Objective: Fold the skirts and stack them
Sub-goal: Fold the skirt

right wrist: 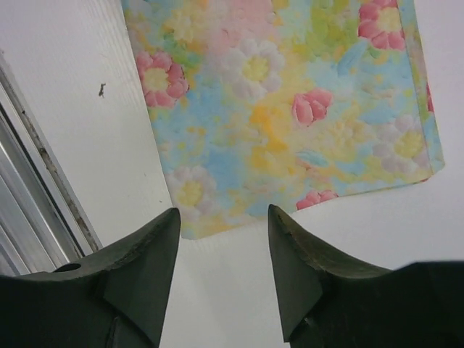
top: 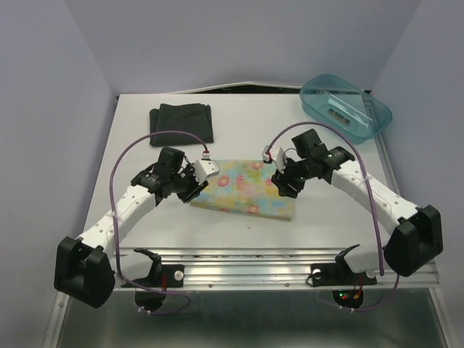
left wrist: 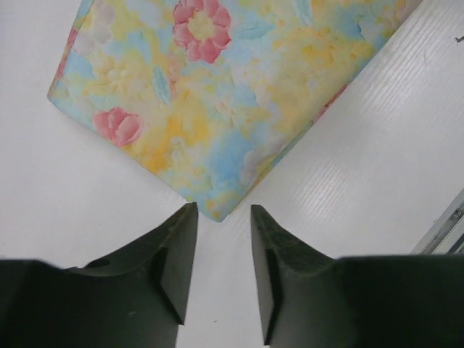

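The floral skirt lies folded flat in the middle of the table, pastel yellow with pink and blue flowers. The dark charcoal skirt lies folded at the back left. My left gripper hovers at the floral skirt's left end, open; in the left wrist view a corner of the floral skirt lies just beyond the left gripper, nothing between the fingers. My right gripper stands at the right end, open and empty; in its wrist view the right gripper sits just short of an edge of the floral skirt.
A translucent teal plastic bin sits at the back right corner. A metal rail runs along the table's near edge, where both arm bases are mounted. Purple cables loop above each arm. A small dark speck marks the table near the rail.
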{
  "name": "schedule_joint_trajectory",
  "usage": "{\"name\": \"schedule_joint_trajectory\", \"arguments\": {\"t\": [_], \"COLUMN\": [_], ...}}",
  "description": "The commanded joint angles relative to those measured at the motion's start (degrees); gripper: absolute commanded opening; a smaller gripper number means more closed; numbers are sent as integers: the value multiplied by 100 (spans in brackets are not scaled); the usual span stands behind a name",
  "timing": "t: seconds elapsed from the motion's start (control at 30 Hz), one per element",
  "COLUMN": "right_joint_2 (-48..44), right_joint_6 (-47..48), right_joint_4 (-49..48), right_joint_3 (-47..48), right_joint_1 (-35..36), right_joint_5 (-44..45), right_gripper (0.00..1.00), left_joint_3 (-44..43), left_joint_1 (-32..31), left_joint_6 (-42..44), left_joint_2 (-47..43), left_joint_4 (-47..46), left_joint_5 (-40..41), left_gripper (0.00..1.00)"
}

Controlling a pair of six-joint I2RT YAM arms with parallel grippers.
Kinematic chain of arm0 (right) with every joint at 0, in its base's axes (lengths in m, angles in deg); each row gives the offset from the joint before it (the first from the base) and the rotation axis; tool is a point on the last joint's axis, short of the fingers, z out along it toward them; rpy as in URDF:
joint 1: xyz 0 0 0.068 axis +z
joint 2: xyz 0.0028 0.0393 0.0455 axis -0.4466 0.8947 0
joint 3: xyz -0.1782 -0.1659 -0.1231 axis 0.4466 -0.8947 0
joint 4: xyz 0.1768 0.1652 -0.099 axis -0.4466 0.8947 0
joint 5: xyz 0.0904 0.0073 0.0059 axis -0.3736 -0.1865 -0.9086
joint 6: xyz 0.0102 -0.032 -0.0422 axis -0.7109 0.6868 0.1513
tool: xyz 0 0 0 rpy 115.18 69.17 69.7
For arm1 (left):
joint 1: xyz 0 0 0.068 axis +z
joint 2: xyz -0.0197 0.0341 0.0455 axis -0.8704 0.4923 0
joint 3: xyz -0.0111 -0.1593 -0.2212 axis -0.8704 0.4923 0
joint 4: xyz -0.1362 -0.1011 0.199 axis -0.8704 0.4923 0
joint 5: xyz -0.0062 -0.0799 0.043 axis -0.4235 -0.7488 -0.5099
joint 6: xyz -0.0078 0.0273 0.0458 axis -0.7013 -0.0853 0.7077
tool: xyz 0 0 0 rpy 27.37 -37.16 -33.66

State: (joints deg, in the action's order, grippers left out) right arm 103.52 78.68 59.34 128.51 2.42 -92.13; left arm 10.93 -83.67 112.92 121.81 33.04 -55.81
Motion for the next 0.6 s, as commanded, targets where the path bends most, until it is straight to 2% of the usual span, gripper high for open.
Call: {"name": "schedule_joint_trajectory", "arguments": {"t": [0.0, 0.27, 0.37, 0.57], "right_joint_2": [687, 1541, 1900, 2464], "right_joint_6": [-687, -1152, -1188, -1188], "right_joint_4": [-152, -722, -820, -933], "right_joint_3": [200, -292, -451, -468], "right_joint_1": [5, 5, 5, 5], "right_joint_5": [-202, 210, 631, 1484], "right_gripper": [56, 54, 53, 52], "left_joint_3": [-262, -272, -158, 440], "left_joint_1": [-13, -40, -49, -276], "left_joint_6": [-483, -976, -801, -169], "left_joint_2": [564, 1454, 2015, 2369], "left_joint_4": [-36, -510, -545, -905], "left_joint_5": [43, 560, 859, 1466], "left_gripper": [41, 33, 30, 26]}}
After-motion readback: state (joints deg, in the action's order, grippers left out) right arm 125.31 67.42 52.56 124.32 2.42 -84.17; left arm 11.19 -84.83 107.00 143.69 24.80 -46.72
